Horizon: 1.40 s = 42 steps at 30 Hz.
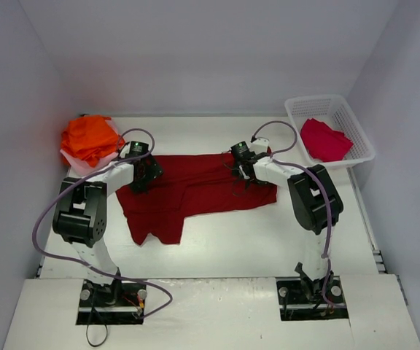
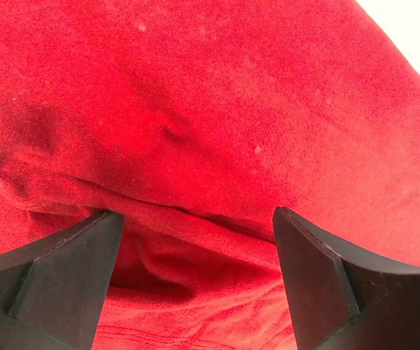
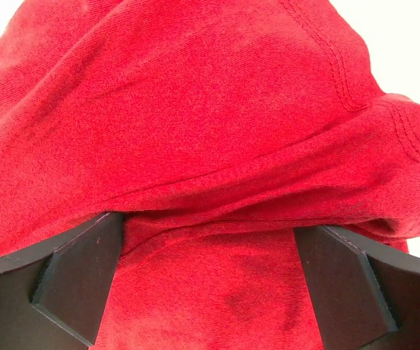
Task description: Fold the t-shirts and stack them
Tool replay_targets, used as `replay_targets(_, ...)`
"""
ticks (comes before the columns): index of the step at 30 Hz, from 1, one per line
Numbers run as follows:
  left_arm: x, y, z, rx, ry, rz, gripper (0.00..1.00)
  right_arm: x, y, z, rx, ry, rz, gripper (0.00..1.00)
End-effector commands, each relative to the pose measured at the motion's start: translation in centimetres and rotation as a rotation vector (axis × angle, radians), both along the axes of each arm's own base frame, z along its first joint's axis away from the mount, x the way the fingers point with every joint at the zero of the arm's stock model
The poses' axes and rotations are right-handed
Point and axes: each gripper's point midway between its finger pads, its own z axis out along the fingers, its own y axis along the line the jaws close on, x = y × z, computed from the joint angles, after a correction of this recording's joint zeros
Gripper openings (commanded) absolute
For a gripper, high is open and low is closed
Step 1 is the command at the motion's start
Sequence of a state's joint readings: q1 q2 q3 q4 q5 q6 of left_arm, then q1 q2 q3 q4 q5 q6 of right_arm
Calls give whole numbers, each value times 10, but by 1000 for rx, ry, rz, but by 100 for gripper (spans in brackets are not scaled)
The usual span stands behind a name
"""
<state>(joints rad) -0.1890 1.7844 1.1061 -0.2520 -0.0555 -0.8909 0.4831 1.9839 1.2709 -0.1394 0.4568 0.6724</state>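
The dark red t-shirt [image 1: 195,193] lies mid-counter, long axis running left edge to right edge, a flap reaching toward the near edge, with the left gripper [image 1: 144,175] and right gripper [image 1: 243,169] spread over its far corners.

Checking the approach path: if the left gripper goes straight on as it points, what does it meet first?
The dark red t-shirt: a raised fold of it lies just ahead of the open left gripper. Depth is unclear, but nothing shows in between.

No legible txt anywhere.
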Motion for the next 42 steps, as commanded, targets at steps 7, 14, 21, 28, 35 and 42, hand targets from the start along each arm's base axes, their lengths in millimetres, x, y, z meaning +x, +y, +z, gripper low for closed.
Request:
replay_targets(7, -13, 19, 48, 69, -60, 45, 79, -7, -31, 44, -31, -69, -40, 95)
replay_targets(14, -30, 38, 104, 125, -167, 83, 79, -20, -33, 67, 1, -91, -29, 96)
replay_targets(21, -71, 33, 105, 68, -148, 63, 79, -51, -34, 80, 60, -104, -16, 96)
replay_targets(28, -107, 22, 83, 9, -86, 59, 79, -82, -31, 66, 81, -67, -21, 93)
replay_targets(35, -131, 10, 80, -59, -83, 54, 79, -100, -21, 63, 84, -64, -13, 91)
replay_targets(42, -146, 2, 85, -82, -84, 44, 79, -109, -24, 60, 80, -62, -26, 90)
